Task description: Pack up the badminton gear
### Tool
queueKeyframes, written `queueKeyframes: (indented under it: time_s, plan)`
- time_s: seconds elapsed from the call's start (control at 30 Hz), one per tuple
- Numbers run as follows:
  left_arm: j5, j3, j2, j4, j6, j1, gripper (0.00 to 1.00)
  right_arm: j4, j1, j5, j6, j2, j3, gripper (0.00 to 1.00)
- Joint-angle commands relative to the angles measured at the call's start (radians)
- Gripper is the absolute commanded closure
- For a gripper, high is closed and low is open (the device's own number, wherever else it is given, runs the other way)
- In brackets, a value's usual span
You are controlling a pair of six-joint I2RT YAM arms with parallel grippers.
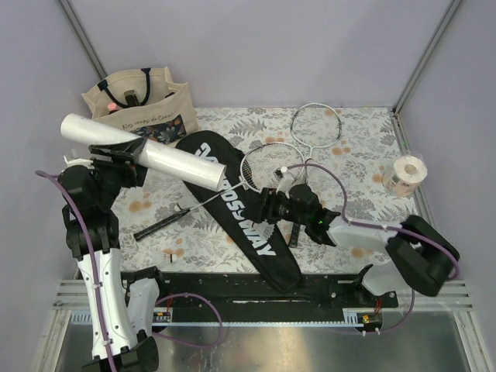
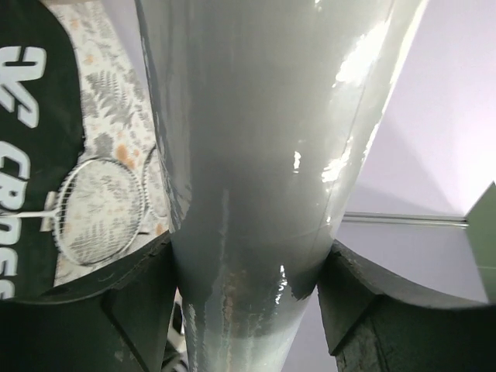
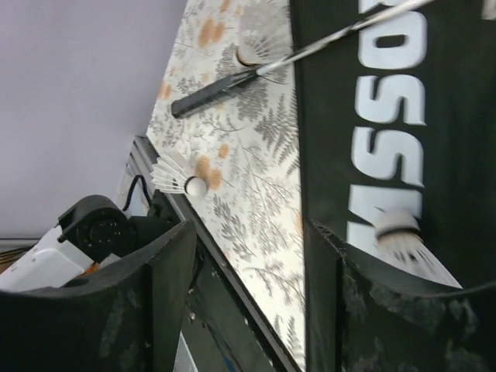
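Note:
My left gripper (image 1: pixel 133 157) is shut on the long white tube (image 1: pixel 167 157) and holds it tilted above the table's left side; in the left wrist view the tube (image 2: pixel 256 155) fills the gap between the fingers (image 2: pixel 136 298). The black CROSSWAY cover (image 1: pixel 240 213) lies diagonally at mid table. One white racket (image 1: pixel 267 167) lies across it, its handle (image 1: pixel 159 226) to the left. The second racket (image 1: pixel 318 124) lies behind. My right gripper (image 1: pixel 271 205) is open and empty, low over the cover (image 3: pixel 372 116). Shuttlecocks (image 3: pixel 177 177) lie on the cloth, and a blurred one (image 3: pixel 399 236) is on the cover.
A beige tote bag (image 1: pixel 136 101) stands at the back left. A pale tape roll (image 1: pixel 405 174) sits at the right edge. A black rail (image 1: pixel 232 291) runs along the near edge. Another shuttlecock (image 3: pixel 256 50) lies by the racket handle (image 3: pixel 217 89).

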Motion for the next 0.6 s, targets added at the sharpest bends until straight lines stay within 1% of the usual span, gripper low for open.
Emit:
queueKeyframes:
  time_s: [0.0,0.1,0.17,0.23,0.27,0.4,0.5,0.57]
  plan:
    - [-0.016,0.100,0.017,0.045,-0.133,0.006,0.46,0.311,0.077,-0.049,0.021,0.191,0.128,0.33]
    - [-0.028,0.151,0.036,0.046,-0.149,0.006,0.46,0.286,0.152,-0.054,-0.056,0.332,0.249,0.31]
    - [-0.069,0.181,0.039,0.037,-0.149,0.006,0.46,0.300,0.184,-0.081,-0.089,0.411,0.318,0.29]
    - [-0.105,0.203,0.042,0.031,-0.159,0.006,0.45,0.343,0.212,-0.171,-0.134,0.486,0.375,0.27]
    - [-0.106,0.207,0.048,0.034,-0.171,0.006,0.45,0.342,0.224,-0.193,-0.152,0.524,0.408,0.26]
    - [-0.085,0.230,0.076,0.062,-0.202,0.007,0.45,0.231,0.277,-0.209,-0.240,0.639,0.550,0.25]
    - [-0.082,0.234,0.091,0.062,-0.205,0.009,0.45,0.198,0.297,-0.247,-0.255,0.719,0.646,0.25]
    - [-0.089,0.227,0.085,0.045,-0.193,0.006,0.45,0.144,0.309,-0.261,-0.267,0.765,0.723,0.26]
